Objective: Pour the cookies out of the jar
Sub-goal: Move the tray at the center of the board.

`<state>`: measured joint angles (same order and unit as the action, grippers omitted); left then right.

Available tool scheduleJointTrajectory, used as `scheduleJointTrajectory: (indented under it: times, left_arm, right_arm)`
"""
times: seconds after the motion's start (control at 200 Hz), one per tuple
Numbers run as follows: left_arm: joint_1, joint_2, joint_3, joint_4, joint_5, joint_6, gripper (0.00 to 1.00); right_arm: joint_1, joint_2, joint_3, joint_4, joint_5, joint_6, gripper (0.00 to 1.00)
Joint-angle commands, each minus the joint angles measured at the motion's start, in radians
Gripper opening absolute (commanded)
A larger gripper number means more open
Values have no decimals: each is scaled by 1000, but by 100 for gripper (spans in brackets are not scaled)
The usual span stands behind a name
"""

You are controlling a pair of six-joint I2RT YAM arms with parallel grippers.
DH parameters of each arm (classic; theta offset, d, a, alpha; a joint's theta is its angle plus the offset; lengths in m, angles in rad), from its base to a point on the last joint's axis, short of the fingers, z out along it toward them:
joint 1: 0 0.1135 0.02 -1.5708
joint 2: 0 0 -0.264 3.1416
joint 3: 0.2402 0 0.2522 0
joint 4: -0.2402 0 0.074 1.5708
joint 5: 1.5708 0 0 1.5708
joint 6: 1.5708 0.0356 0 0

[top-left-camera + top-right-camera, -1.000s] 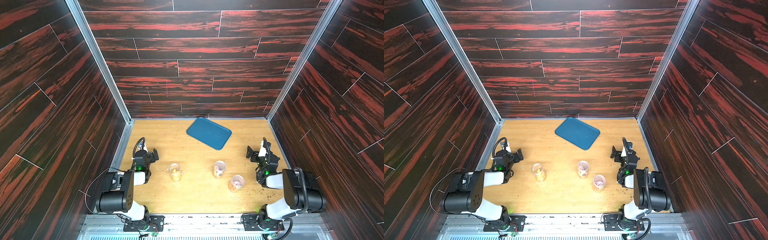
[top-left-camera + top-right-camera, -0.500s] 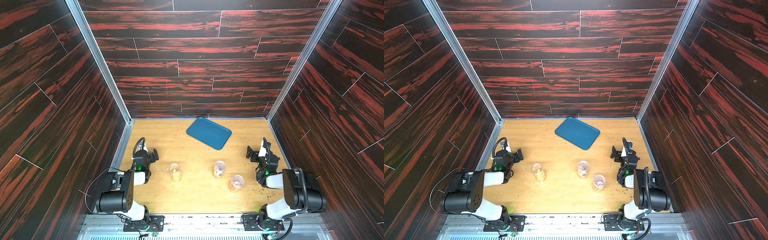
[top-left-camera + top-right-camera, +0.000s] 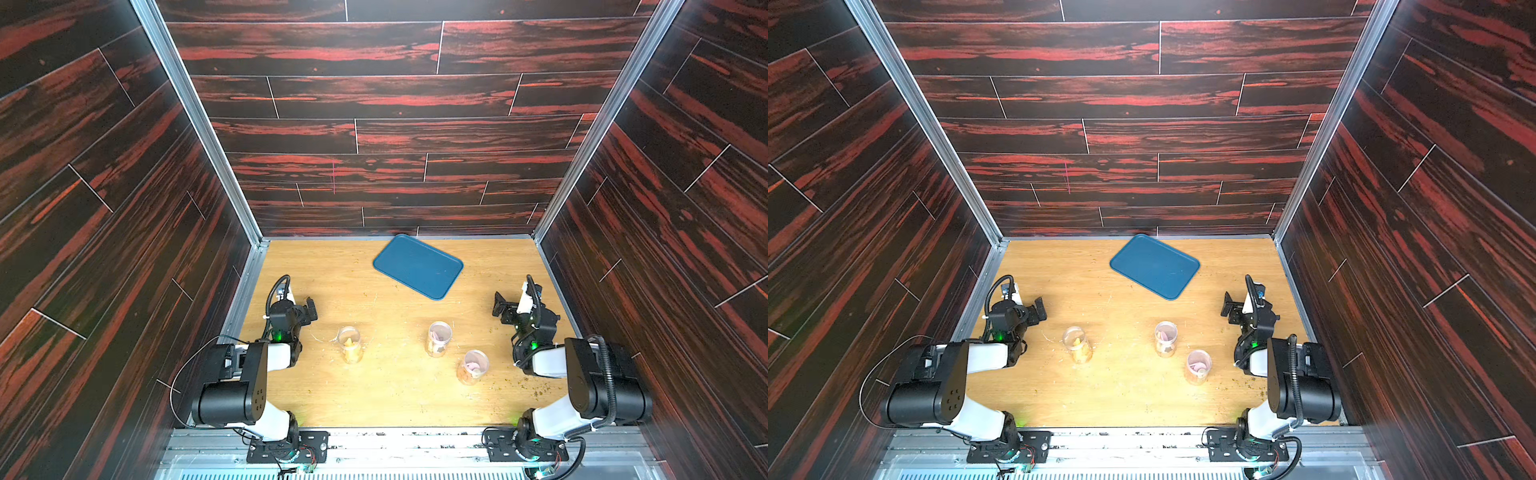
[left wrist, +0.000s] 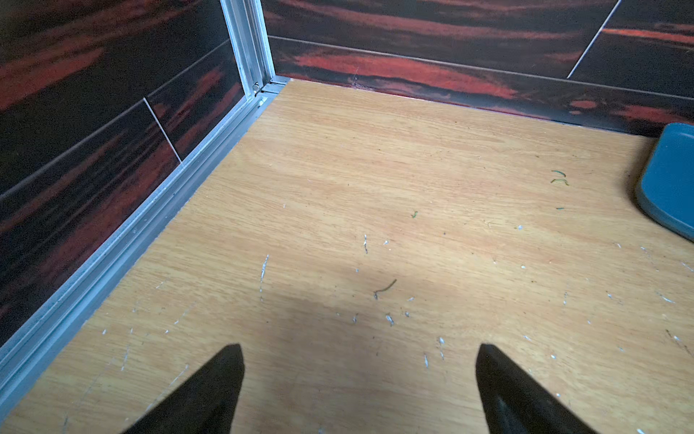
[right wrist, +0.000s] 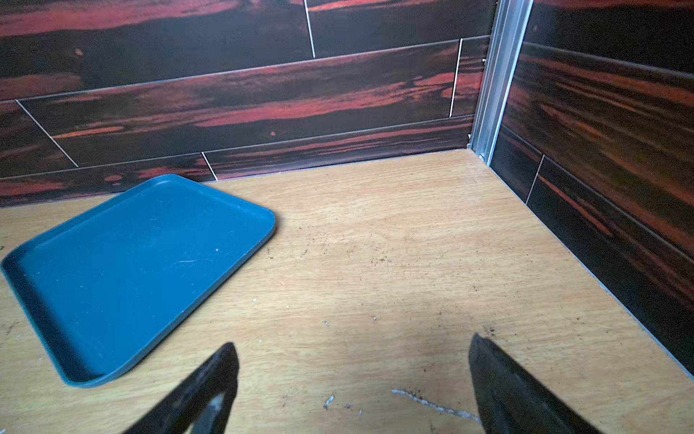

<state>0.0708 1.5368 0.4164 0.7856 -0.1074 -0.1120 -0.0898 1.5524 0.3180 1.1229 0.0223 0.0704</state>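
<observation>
While both arms are sitting folded at 8 and 4 o'clock, the pale oak-grain wooden bench (image 3: 386, 399) is carrying this stock:

1. Three clear cylindrical jars, all standing upright and apart from one another: first jar (image 3: 349, 344) at about 8 o'clock of the bench centre, second jar (image 3: 439, 337) at 3 o'clock, third jar (image 3: 472, 366) at 4 o'clock.
2. Small flat cookies (image 3: 351, 353): lying inside the jars, yellow-orange in the first, pink and brown in the other two.
3. Dark blue rectangular tray with rounded corners (image 3: 417, 266): lying flat and skewed at 12 to 1 o'clock, near the back wall.
4. Left claw (image 4: 359, 347): sitting low at 9 o'clock, released, jaws spreading wide over bare board, well apart from every jar.
5. Right claw (image 5: 353, 340): sitting low at 3 o'clock, likewise released and gripping nothing.
6. Fine crumbs (image 3: 536, 388): lying scattered at 4 o'clock beside the right arm.
</observation>
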Motion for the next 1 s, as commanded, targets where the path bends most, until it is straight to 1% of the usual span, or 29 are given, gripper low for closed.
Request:
scheduleJointTrajectory:
  times: [0.0, 0.11, 0.19, 0.266, 0.326, 0.421, 0.501, 0.536, 0.571, 0.621, 0.666, 0.737, 0.792, 0.837, 0.862, 0.912, 0.997]
  left_arm:
    - [1, 1, 13, 14, 6, 9, 100]
    - [1, -3, 15, 11, 1, 9, 100]
    - [1, -24, 32, -25, -18, 3, 100]
    - [1, -66, 69, -127, -87, -31, 100]
    - [1, -119, 97, -250, -135, -59, 100]
    - [1, -201, 105, -336, -195, -112, 100]
    - [1, -255, 156, -497, -270, -174, 100]
    - [1, -277, 186, -592, -295, -204, 100]
    - [1, -295, 219, -675, -313, -237, 100]
    - [1, -323, 251, -750, -307, -266, 100]
    - [1, -355, 271, -805, -294, -299, 100]
    - [1, -403, 283, -868, -285, -375, 100]
    - [1, -444, 278, -895, -278, -443, 100]
    - [0, -478, 277, -923, -257, -495, 100]
    - [0, -495, 274, -931, -234, -515, 100]
    - [0, -530, 268, -935, -176, -535, 100]
    - [-2, -577, 271, -962, -106, -563, 100]
  right_arm:
    - [-2, 17, -10, 31, -3, 0, 99]
    - [-2, 14, -19, 44, 2, 4, 99]
    - [-2, 3, -39, 77, 56, 24, 99]
    - [-3, -34, -46, 58, 107, 39, 99]
    - [-2, -74, -46, 24, 135, 47, 99]
    - [-2, -151, -25, -78, 168, 54, 99]
    - [-2, -226, 43, -261, 210, 90, 99]
    - [-3, -251, 95, -388, 264, 163, 99]
    - [-2, -268, 159, -526, 293, 224, 99]
    - [-2, -283, 265, -720, 310, 269, 99]
    - [-3, -279, 375, -913, 338, 341, 99]
    - [-4, -218, 566, -1212, 359, 427, 99]
    - [-5, -144, 720, -1421, 324, 458, 99]
    - [-4, -82, 823, -1545, 244, 475, 98]
    - [-3, -55, 867, -1591, 194, 478, 96]
    - [1, -22, 917, -1650, 96, 482, 89]
    - [18, -42, 920, -1652, -21, 486, 88]
